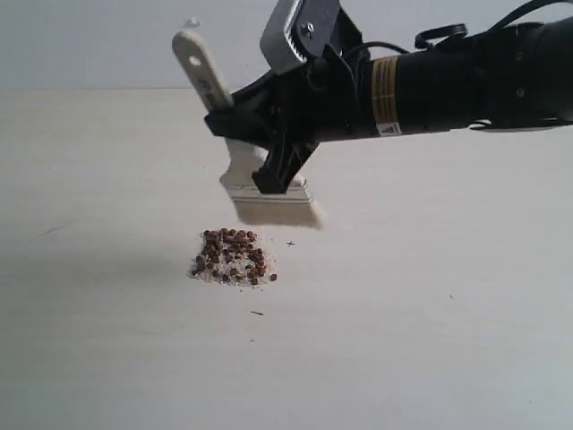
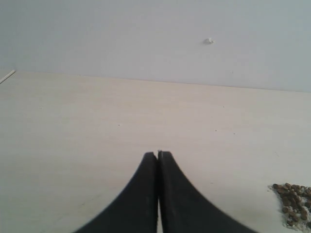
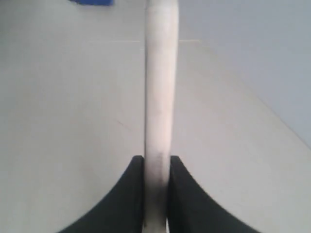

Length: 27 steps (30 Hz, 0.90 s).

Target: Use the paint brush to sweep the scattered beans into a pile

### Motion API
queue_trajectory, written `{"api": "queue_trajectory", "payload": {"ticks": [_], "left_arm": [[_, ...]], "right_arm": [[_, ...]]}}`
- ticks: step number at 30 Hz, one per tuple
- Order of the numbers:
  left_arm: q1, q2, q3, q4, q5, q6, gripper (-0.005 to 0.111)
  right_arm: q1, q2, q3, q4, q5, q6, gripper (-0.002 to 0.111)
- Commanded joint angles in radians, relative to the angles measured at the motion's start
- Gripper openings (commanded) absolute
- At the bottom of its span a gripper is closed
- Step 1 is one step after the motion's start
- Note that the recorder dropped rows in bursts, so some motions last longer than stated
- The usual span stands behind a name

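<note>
Paint brush (image 1: pixel 237 170): wide, flat; pale wooden handle (image 1: pixel 204 72), metal ferrule (image 1: pixel 240 190), whitish bristles (image 1: pixel 279 213). Clamped at the handle between the narrow-set jaws of the right gripper (image 3: pixel 156 162), black fingers pressed against both flat sides. Handle tilted, holed end uppermost, bristles lowermost. Held clear of the tabletop (image 1: pixel 448 340), bristle tips not touching it. Judged a lifted carrying height that keeps the bristles from disturbing what is gathered.

Pile (image 1: pixel 235 258): compact heap, about as wide as the brush head, of reddish-brown beans (image 1: pixel 237 240) over pale crumbs (image 1: pixel 224 273). Resting on bare tabletop, well in from the far edge. Below the bristles and slightly toward the left arm's side, near but apart. Offset in depth between bristles and heap not readable from the exterior view.

Strays: one bean just beside the heap on the right arm's side, plus a dark fleck or two near it. Sweeping judged almost complete.

Left gripper (image 2: pixel 158 158): jaws pressed together, nothing between them. Hovering over bare tabletop, the heap well apart at one side. Judged parked out of the brush's way.
</note>
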Motion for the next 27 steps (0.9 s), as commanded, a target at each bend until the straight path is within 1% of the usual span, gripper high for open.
{"api": "queue_trajectory", "payload": {"ticks": [1,2,4,9,11,16,18,22,25,27], "left_arm": [[-0.006,-0.002,0.004,-0.005,0.006,-0.001,0.0],[-0.006,-0.002,0.004,-0.005,0.006,-0.001,0.0],[-0.006,-0.002,0.004,-0.005,0.006,-0.001,0.0],[-0.006,-0.002,0.004,-0.005,0.006,-0.001,0.0],[-0.006,-0.002,0.004,-0.005,0.006,-0.001,0.0],[-0.006,-0.002,0.004,-0.005,0.006,-0.001,0.0],[-0.006,-0.002,0.004,-0.005,0.006,-0.001,0.0],[-0.006,-0.002,0.004,-0.005,0.006,-0.001,0.0],[-0.006,-0.002,0.004,-0.005,0.006,-0.001,0.0],[-0.006,-0.002,0.004,-0.005,0.006,-0.001,0.0]], "right_arm": [[0.083,-0.054,-0.005,0.218,0.503,0.019,0.0],[0.111,-0.052,-0.005,0.304,0.617,-0.022,0.0],[0.147,-0.033,-0.005,0.333,0.72,0.0,0.0],[0.166,-0.016,-0.005,0.318,0.782,0.082,0.0],[0.166,-0.016,-0.021,0.259,0.858,0.138,0.0],[0.166,-0.016,-0.092,0.087,1.172,0.336,0.0],[0.166,-0.016,-0.104,0.029,1.258,0.408,0.0],[0.181,-0.016,-0.103,-0.037,1.341,0.54,0.0],[0.234,-0.016,-0.084,-0.165,1.399,0.673,0.0],[0.285,-0.016,-0.064,-0.279,1.47,0.813,0.0]]}}
